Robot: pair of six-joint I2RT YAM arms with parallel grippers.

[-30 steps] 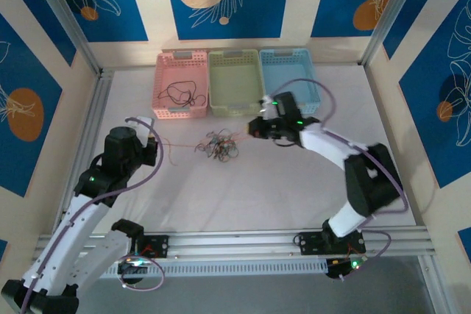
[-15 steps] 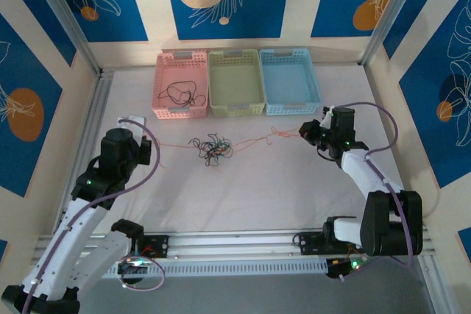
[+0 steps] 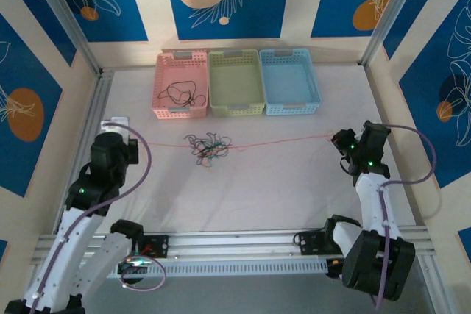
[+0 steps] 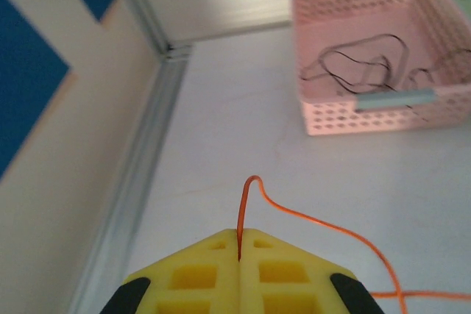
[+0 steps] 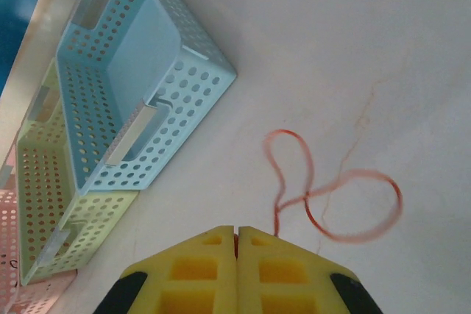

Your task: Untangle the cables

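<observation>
A small tangle of black, green and red-orange cables lies on the white table, left of centre. One red-orange cable runs taut through it from side to side. My left gripper is at the far left, its yellow jaws shut on that cable's end. Out at the right, my right gripper is shut on the other end, which curls in loose loops just past the fingertips. A black cable lies in the pink basket.
Three baskets stand in a row at the back: pink, green and blue. The pink basket is ahead and to the right of my left gripper. The blue basket is ahead and to the left of my right gripper. Metal frame rails edge the table.
Both grippers moved apart: the right swung from the baskets to the far right, the left drew back left. The red-orange cable went from slack to a taut line through the tangle.
</observation>
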